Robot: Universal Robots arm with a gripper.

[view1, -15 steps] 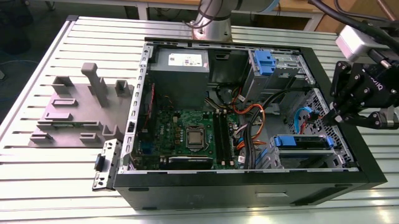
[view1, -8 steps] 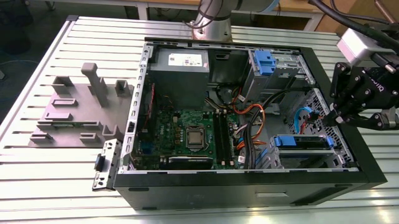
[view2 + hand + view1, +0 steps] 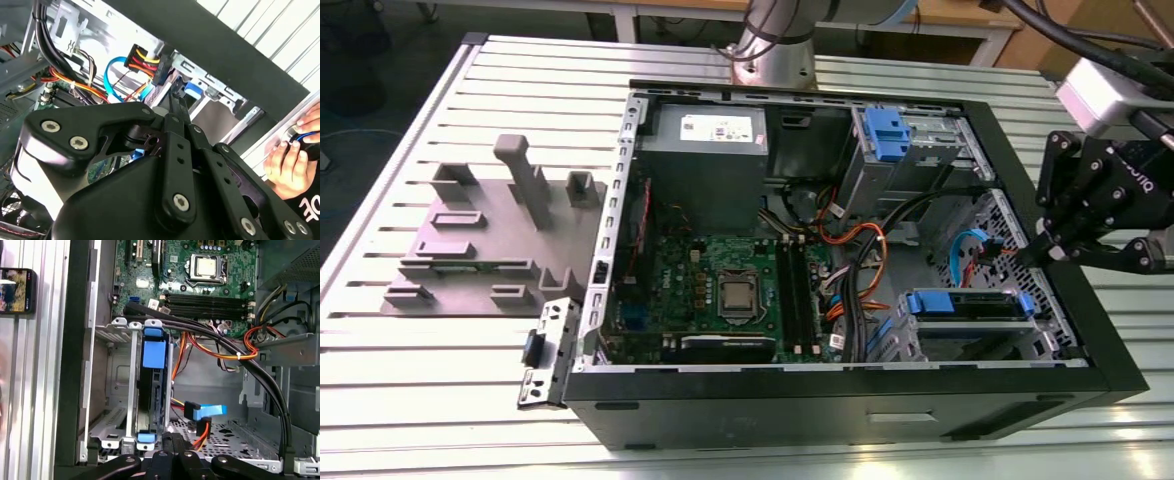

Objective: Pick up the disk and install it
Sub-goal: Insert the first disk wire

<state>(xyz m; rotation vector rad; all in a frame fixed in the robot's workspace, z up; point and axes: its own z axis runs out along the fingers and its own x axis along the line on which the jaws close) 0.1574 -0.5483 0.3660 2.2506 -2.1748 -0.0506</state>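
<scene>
The disk (image 3: 967,304) sits in the drive cage at the front corner of the open computer case (image 3: 854,385), on the exterior view's right, with its blue rail and tab facing up. The first wrist view shows the disk (image 3: 151,385) slotted between the cage's metal walls, blue tabs at both ends. My gripper (image 3: 1025,254) hangs just above the case's side wall, up and to the exterior view's right of the disk and apart from it. Its fingers (image 3: 172,440) are pressed together and hold nothing. In the second wrist view the gripper (image 3: 175,102) points into the case.
A second blue caddy (image 3: 886,134) sits in the front bay beside the grey power supply (image 3: 707,150). Orange, black and blue cables (image 3: 235,352) cross beside the cage. A grey fixture (image 3: 480,235) lies on the slatted table. A person's hand (image 3: 290,162) is beside the case, and a phone (image 3: 17,290) lies nearby.
</scene>
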